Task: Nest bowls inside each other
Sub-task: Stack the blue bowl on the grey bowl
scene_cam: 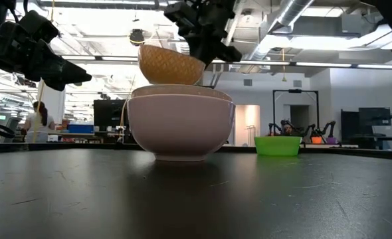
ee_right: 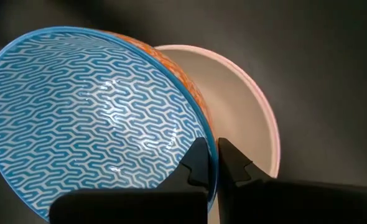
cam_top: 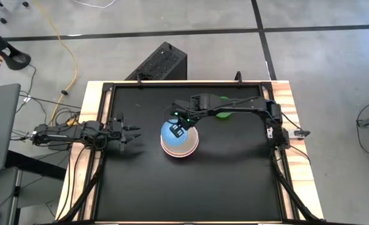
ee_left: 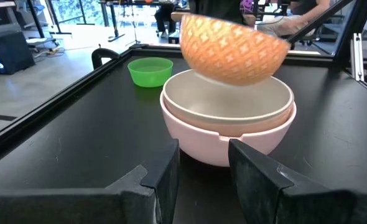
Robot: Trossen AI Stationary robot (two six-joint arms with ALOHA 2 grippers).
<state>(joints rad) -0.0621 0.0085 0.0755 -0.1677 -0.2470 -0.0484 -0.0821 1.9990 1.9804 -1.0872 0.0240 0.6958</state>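
Observation:
A bowl (ee_right: pixel 90 118), blue-patterned inside and orange outside (ee_left: pixel 233 46), hangs tilted over the stack, and my right gripper (ee_right: pixel 213 163) is shut on it. The stack is a pale pink bowl (ee_left: pixel 224 140) standing on its foot at the table's middle, with a beige-grey bowl (ee_left: pixel 227 99) nested inside it. A small green bowl (scene_cam: pixel 278 145) stands on the table farther back, partly under the right arm in the high view (cam_top: pixel 224 114). My left gripper (ee_left: pixel 205 168) is open and level at the table's left, pointing at the stack with nothing between its fingers. My right gripper pinches the blue-and-orange bowl by its rim (ee_right: pixel 203 132), one finger inside the bowl and one outside. The fingers come steeply from above, slanting down. The bowl is lifted clear and tilted, its held side lower, just above the nested bowls (scene_cam: pixel 179 93).
The black table top is framed by a raised black rail (ee_left: pixel 59 99) and wooden edges (cam_top: pixel 94 94). A black box (cam_top: pixel 159 62) and cables lie on the floor beyond the far edge. People and equipment show in the room behind.

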